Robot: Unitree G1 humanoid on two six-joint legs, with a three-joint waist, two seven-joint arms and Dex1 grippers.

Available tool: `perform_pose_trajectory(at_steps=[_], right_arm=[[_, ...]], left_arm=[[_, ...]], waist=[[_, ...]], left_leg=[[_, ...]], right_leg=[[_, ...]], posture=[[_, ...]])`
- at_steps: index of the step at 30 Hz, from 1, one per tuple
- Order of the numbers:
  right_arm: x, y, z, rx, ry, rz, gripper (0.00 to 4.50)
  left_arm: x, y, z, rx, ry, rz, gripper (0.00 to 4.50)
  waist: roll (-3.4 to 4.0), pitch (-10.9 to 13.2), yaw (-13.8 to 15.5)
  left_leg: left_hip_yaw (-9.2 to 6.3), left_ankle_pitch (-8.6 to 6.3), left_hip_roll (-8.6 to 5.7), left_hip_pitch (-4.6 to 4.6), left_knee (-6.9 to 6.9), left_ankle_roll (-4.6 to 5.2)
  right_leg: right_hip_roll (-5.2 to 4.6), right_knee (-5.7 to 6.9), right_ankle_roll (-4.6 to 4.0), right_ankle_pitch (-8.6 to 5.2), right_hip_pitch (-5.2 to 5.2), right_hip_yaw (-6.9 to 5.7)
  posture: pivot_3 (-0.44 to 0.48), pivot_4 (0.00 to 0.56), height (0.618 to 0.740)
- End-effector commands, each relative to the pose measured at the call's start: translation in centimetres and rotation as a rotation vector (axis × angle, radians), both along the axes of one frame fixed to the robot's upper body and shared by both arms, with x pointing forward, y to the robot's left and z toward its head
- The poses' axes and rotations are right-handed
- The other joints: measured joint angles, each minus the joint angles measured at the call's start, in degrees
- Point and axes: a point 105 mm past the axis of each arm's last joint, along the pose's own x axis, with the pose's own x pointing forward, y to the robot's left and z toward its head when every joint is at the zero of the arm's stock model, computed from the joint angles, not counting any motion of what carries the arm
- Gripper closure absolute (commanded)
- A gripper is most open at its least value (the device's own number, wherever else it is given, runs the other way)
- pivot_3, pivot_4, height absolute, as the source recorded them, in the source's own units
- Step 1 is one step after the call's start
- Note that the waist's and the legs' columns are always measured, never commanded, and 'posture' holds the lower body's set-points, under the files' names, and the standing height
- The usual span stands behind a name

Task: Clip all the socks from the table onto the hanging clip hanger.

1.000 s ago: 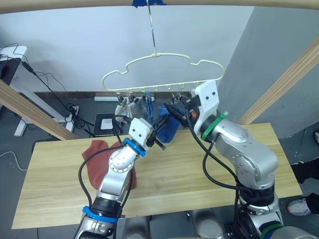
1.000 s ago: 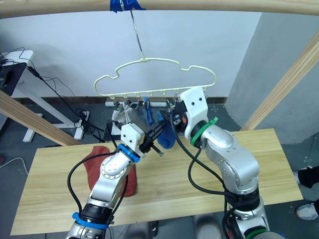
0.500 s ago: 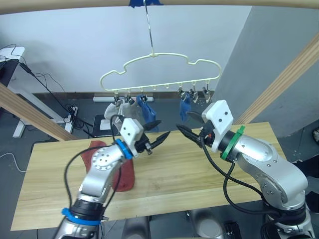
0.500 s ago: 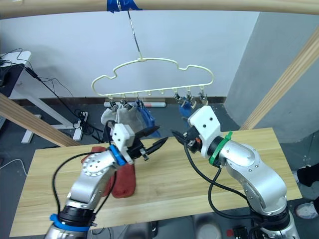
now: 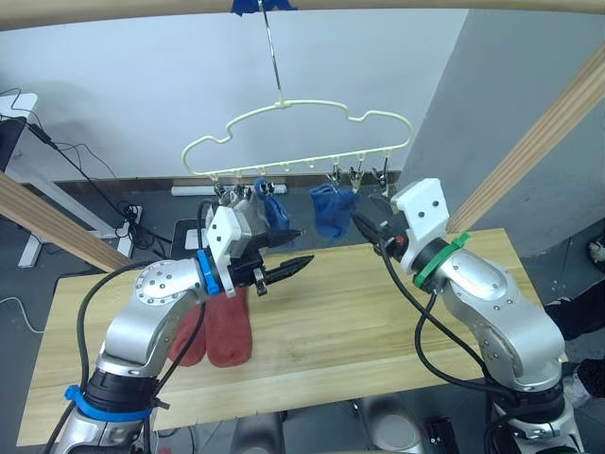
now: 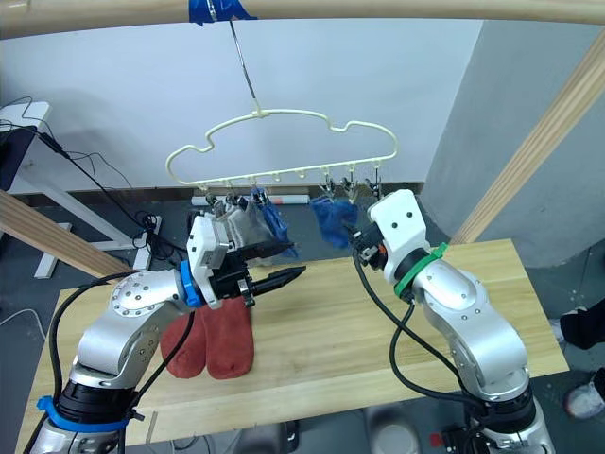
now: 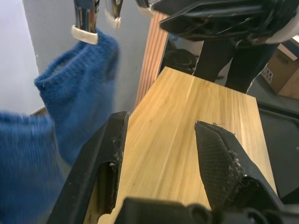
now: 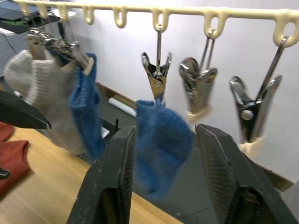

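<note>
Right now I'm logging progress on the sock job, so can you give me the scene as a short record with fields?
hanger: clip hanger hanging from the wooden pole
socks clipped: two grey socks, two blue socks
socks on table: two red socks, lying side by side on the table
free clips: two, at the robot's right end of the row
left gripper: open, holding nothing
right gripper: open, facing the clip row
</note>
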Motion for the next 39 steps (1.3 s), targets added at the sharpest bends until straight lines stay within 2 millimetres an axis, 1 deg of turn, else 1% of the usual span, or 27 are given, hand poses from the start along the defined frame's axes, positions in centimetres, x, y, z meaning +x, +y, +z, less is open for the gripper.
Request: perform_pose_trajectory(at_steps=[1,5,15,18,19,26,39], right_arm=[[0.2,-0.1,1.1,0.021,-0.057,-0.029,2.24],[0.6,0.1,0.9,0.029,-0.054,-0.039,2.24],[1.5,0.5,1.3,0.043,-0.079,-0.053,2.24],[1.5,0.6,1.3,0.055,-0.077,-0.055,2.80],[1.5,0.7,1.3,0.058,-0.075,-0.054,3.13],[1.9,1.2,1.4,0.066,-0.082,-0.060,3.13],[3.3,1.7,2.4,0.105,-0.118,-0.103,3.13]], left_arm=[[-0.5,-0.1,1.7,-0.008,-0.045,-0.025,2.01],[-0.2,0.0,2.6,-0.023,-0.049,-0.024,2.01],[0.1,-0.2,3.2,-0.026,-0.064,-0.026,2.01],[0.2,-0.2,3.2,-0.025,-0.065,-0.023,2.01],[0.2,-0.2,3.2,-0.025,-0.065,-0.022,2.01],[0.2,-0.2,3.1,-0.022,-0.068,-0.022,2.01],[0.5,-0.1,3.1,-0.017,-0.076,-0.020,2.01]], waist=[[0.00,0.0,0.1],[0.00,0.0,0.3],[0.00,0.0,0.4],[0.00,0.0,0.3],[0.00,0.0,0.4],[0.00,0.0,0.4],[0.00,0.0,0.4]], left_leg=[[0.00,0.00,0.00,0.00,0.00,0.00],[0.00,0.00,0.00,0.00,-0.01,0.00],[0.00,0.00,-0.01,0.00,0.00,0.00],[0.00,0.00,0.00,0.00,0.00,0.00],[-0.01,0.00,0.00,0.00,0.00,0.00],[-0.01,0.00,-0.01,0.00,0.00,-0.01],[0.00,0.00,-0.02,0.00,0.01,-0.01]], right_leg=[[0.00,-0.01,0.00,0.00,0.00,0.00],[0.00,0.00,0.00,0.00,-0.01,-0.01],[-0.01,0.01,-0.01,0.01,-0.01,0.00],[0.00,0.02,-0.01,0.01,-0.01,0.00],[0.00,0.03,-0.01,0.01,-0.01,-0.01],[-0.02,0.04,-0.01,0.01,-0.02,0.00],[-0.05,0.07,-0.02,0.01,-0.03,-0.01]], posture=[[-0.298,0.272,0.740],[-0.287,0.266,0.740],[-0.278,0.260,0.740],[-0.277,0.259,0.740],[-0.276,0.258,0.740],[-0.270,0.253,0.740],[-0.267,0.248,0.740]])
